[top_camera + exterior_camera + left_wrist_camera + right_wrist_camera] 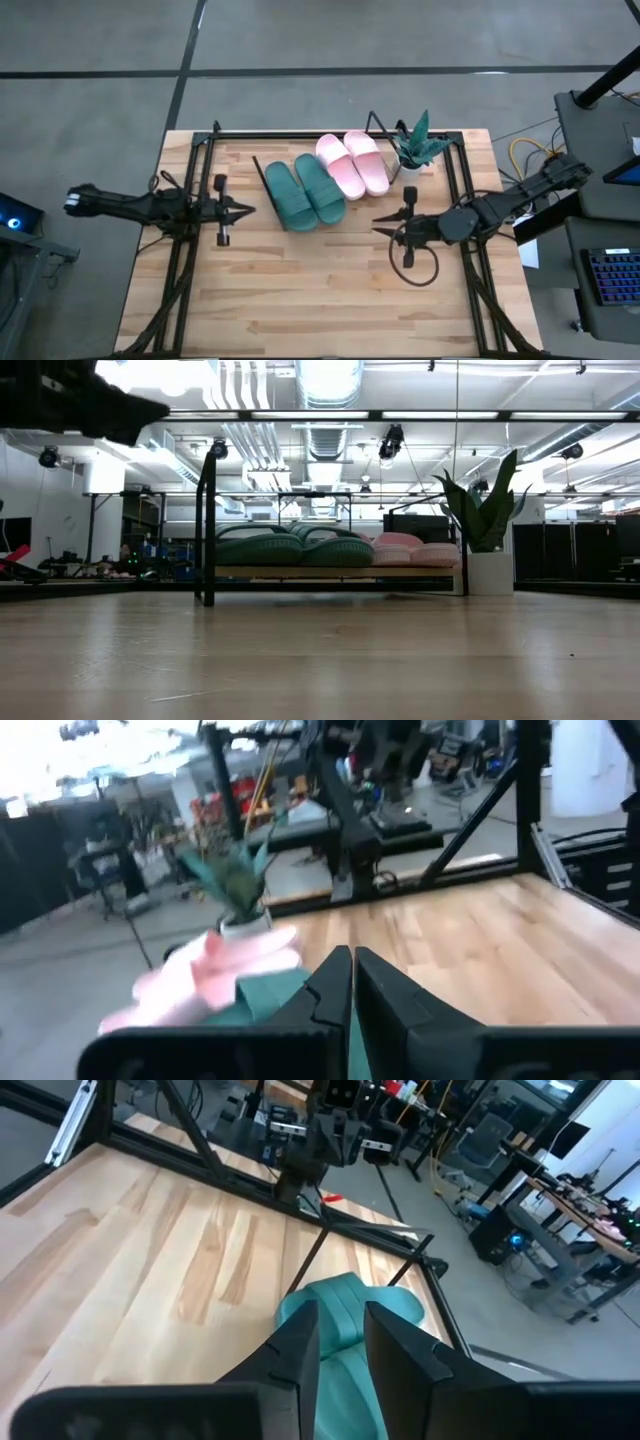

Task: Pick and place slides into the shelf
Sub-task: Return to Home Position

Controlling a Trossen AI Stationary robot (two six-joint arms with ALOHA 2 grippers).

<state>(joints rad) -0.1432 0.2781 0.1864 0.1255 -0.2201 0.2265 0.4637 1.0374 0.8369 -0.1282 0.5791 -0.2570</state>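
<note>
Four soft foam slides (320, 186) sit on slanted light-wood shelf (300, 571), far centre of wooden table (300, 290): dark green pair (305, 190) left, light pink pair (353, 163) right. L gripper (247, 209) closed, empty, left of shelf; R gripper (378, 223) slightly open, empty, right of it.

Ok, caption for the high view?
Green pair and pink pair side by side on the shelf; left claw and right claw both clear of them.

No text, label, brand, number or sign showing legibly in any view, keyboard (612, 275) at the table's right side glowing blue, its key markings appearing too small to read.
</note>
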